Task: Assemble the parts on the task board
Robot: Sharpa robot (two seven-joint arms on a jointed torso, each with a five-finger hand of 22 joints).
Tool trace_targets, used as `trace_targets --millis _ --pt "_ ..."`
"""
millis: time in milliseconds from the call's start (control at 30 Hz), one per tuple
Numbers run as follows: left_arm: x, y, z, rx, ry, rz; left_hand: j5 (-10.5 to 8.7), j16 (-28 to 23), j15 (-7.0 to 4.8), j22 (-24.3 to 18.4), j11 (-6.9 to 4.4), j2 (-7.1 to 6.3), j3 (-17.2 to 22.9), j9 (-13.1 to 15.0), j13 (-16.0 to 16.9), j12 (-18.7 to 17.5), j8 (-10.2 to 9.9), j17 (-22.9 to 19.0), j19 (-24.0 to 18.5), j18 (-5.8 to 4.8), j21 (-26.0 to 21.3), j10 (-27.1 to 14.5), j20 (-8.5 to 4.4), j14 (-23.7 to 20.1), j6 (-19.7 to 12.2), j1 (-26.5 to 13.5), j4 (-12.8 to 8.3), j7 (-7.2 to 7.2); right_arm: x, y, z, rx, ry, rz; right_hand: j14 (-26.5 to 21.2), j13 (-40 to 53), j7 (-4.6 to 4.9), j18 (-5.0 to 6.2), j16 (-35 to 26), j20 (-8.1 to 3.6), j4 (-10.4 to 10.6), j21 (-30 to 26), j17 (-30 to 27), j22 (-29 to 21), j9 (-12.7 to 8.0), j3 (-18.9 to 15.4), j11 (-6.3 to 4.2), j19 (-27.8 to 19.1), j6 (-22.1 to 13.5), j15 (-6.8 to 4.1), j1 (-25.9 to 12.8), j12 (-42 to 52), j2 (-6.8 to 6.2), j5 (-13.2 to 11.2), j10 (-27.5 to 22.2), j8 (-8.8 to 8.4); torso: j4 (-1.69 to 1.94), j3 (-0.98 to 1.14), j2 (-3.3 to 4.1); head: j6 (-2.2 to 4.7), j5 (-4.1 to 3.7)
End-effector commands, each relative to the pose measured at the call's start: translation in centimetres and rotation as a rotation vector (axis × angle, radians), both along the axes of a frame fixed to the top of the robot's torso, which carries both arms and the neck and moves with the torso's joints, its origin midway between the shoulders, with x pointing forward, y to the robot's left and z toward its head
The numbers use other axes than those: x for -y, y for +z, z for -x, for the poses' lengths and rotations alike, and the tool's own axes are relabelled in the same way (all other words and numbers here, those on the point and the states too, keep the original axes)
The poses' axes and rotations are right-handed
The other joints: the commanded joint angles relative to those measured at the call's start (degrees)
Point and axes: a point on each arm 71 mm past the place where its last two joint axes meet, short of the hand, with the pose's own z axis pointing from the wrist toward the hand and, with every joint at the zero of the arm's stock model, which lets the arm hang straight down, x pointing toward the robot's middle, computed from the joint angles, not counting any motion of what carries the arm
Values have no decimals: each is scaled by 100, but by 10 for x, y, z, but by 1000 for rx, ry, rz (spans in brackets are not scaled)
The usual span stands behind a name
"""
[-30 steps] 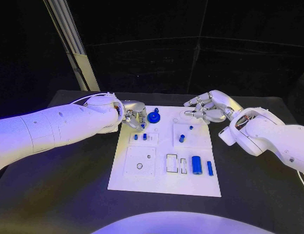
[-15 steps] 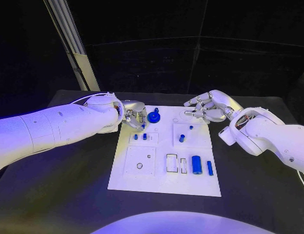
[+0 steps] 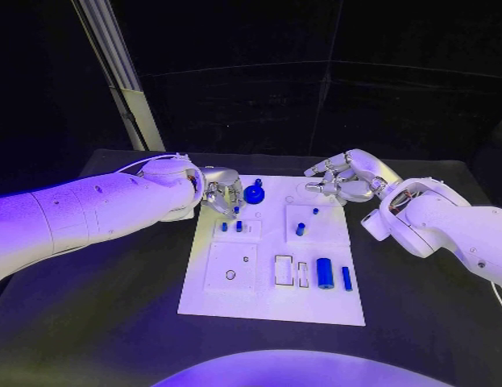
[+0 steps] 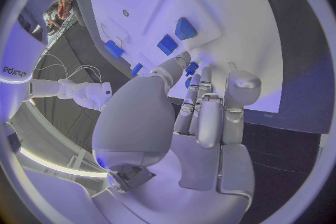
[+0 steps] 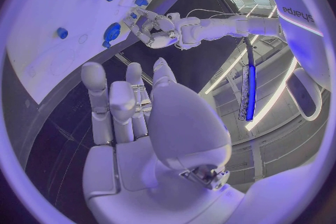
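Note:
The white task board [image 3: 268, 298] lies in the middle of the table. My left hand [image 3: 219, 193] hovers over its far left corner, just beside a round blue knob [image 3: 255, 193]. In the left wrist view its fingertips [image 4: 198, 75] are part open near a small blue peg [image 4: 190, 69] on the board. Two short blue pegs [image 3: 231, 226] stand just nearer than that hand. My right hand [image 3: 344, 184] hangs over the far right corner with fingers stretched out and nothing in them. The knob [image 5: 112, 32] also appears in the right wrist view.
A blue peg [image 3: 300, 229] and a smaller one [image 3: 315, 211] stand on the board's right half. A blue cylinder [image 3: 324, 272] and a thin blue bar [image 3: 347, 277] lie near the right edge. Black table [image 3: 100, 322] surrounds the board.

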Motion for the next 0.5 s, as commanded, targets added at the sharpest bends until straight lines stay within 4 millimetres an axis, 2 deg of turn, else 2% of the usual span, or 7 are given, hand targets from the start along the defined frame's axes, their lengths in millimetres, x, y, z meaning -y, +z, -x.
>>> trace_targets --millis 33,167,333,433,500 --pt "-1 2 0 16 22 20 -28 -26 47 -31 16 -44 -98 11 8 -6 -70 -16 -12 -73 -42 -148 30 103 -132 43 -11 6 2 1 -1 8 -9 -1 -87 -150 13 107 -262 8 12 -169 -249 -240 -7 -59 3 -133 -48 13 25 -174 72 11 -131 -13 3 -4 1 4 2" --pt "-5 5 0 44 36 46 -22 -14 69 -52 46 12 -230 26 21 35 -71 -2 -18 -68 -72 -334 53 111 -157 94 -24 32 8 -1 -4 1 -26 13 -62 -624 22 116 -419 7 10 -247 -348 -313 5 -80 11 -108 -22 15 207 -697 139 4 -269 36 -2 -6 -5 14 -3" --pt "-16 11 0 78 72 133 -14 -4 83 -74 64 57 -304 37 34 95 -39 12 -23 -62 -98 -403 66 118 -111 121 -27 63 19 -6 -8 4 -50 96 3 -1287 31 84 -507 -11 -201 -140 -425 -133 19 56 21 75 140 7 722 -1451 213 -137 -353 111 -1 -3 -6 33 -4" --pt "-24 16 -1 77 117 253 -18 -45 101 -230 84 90 -396 45 45 156 -2 -98 -84 -30 -242 -434 78 89 -48 52 32 84 24 -9 -10 25 -53 188 17 -1599 42 69 -561 -17 -296 -87 -490 -58 17 128 10 140 260 10 933 -1769 213 -91 -264 130 -1 -4 -12 48 -11" --pt "-31 20 -1 59 163 378 -18 -76 122 -320 111 136 -488 42 55 220 12 -172 -126 -13 -333 -467 97 61 -24 -8 97 116 25 -11 -10 42 -51 261 39 -1806 16 57 -534 -15 -334 -42 -467 10 17 175 26 182 355 0 1037 -1995 213 -70 -241 144 -6 -1 -6 63 -10"
